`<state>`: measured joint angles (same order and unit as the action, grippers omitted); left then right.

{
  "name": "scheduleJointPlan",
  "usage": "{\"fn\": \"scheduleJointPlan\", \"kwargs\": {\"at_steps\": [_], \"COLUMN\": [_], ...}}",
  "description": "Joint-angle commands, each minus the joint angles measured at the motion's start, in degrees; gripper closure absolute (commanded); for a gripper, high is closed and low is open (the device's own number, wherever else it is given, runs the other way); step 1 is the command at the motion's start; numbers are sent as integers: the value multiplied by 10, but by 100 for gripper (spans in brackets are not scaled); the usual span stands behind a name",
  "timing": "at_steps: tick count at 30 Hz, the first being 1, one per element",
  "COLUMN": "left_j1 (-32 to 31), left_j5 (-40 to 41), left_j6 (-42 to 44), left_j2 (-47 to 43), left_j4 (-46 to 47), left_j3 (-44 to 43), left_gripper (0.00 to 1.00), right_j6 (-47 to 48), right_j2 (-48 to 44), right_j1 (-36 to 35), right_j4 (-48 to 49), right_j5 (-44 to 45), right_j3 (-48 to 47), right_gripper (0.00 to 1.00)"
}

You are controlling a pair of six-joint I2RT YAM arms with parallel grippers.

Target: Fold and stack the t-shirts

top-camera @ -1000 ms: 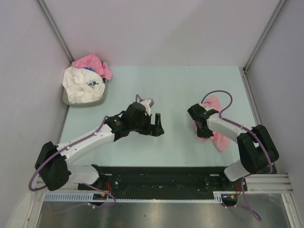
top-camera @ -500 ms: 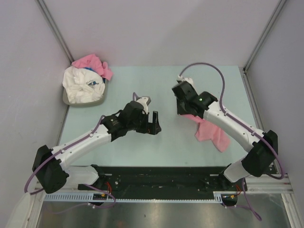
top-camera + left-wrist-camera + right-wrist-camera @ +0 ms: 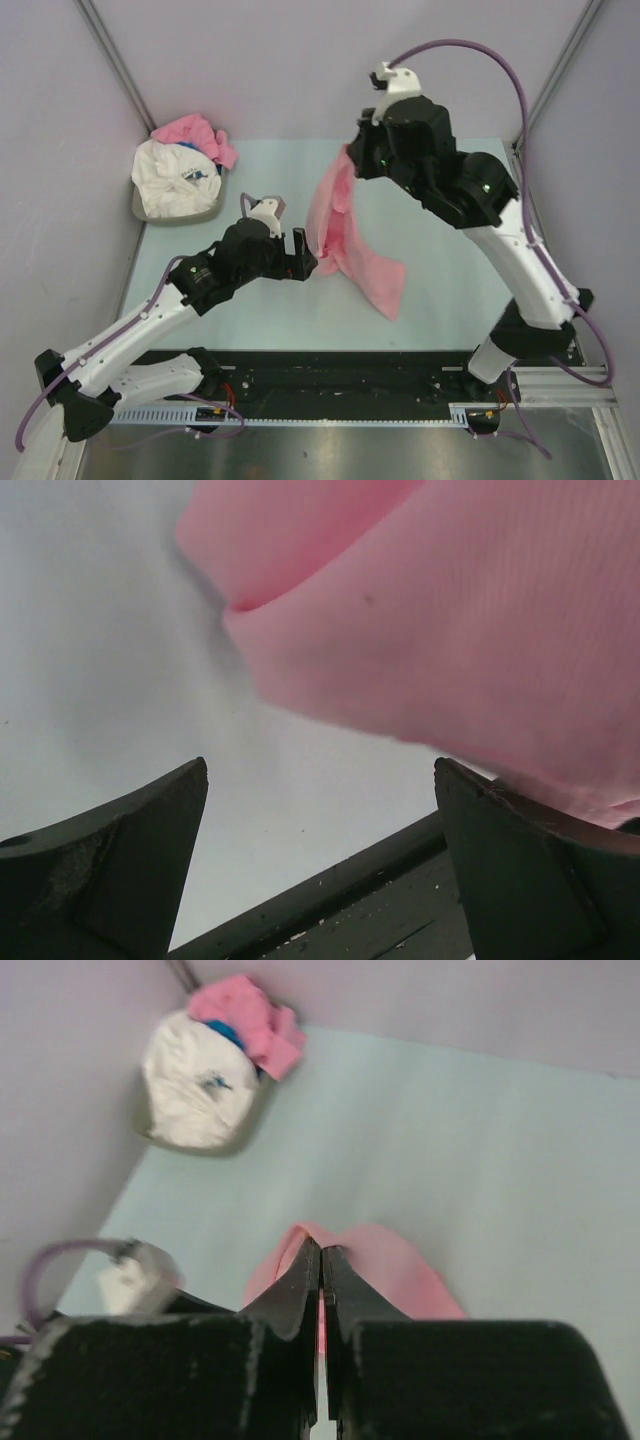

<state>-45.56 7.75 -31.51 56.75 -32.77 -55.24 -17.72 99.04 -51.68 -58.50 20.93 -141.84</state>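
My right gripper (image 3: pixel 347 160) is raised high over the table and shut on a light-pink t-shirt (image 3: pixel 345 240), which hangs from it down to the table; the same shirt shows under the shut fingers in the right wrist view (image 3: pixel 385 1275). My left gripper (image 3: pixel 305 255) is open and empty, well above the table, right beside the hanging shirt's lower edge. In the left wrist view the pink cloth (image 3: pixel 450 620) fills the upper right, just above the right finger. More tees, a white one with a blue print (image 3: pixel 178 180) and a pink one (image 3: pixel 195 135), lie crumpled in a grey bin.
The grey bin (image 3: pixel 180 214) stands at the table's back left corner by the wall; it also shows in the right wrist view (image 3: pixel 150 1140). The light green table top (image 3: pixel 260 180) ends at a black rail along the near edge.
My right gripper has lifted the pink t-shirt off the right side of the table, up and to the left, so it hangs. My left gripper has shifted slightly left and up.
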Motion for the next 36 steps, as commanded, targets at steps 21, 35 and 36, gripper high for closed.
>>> {"fn": "scheduleJointPlan", "kwargs": {"at_steps": [21,35,36], "left_j1": [3,135,153], "left_j5": [13,42,39], "left_j6": [-7,-52,-50], "left_j2": [33,-29,-30], "left_j4": [28,-4,-4], "left_j3": [13,18,17], "left_gripper": [0,0,0], "right_j6": [-58,17,21], "right_j2": [-266,2,13], "right_j1": [212,-21,-21], "right_j4": [138,213,217], "right_j5": [140,-62,-65], "right_j3": [665,629,620], "right_gripper": [0,0,0]}}
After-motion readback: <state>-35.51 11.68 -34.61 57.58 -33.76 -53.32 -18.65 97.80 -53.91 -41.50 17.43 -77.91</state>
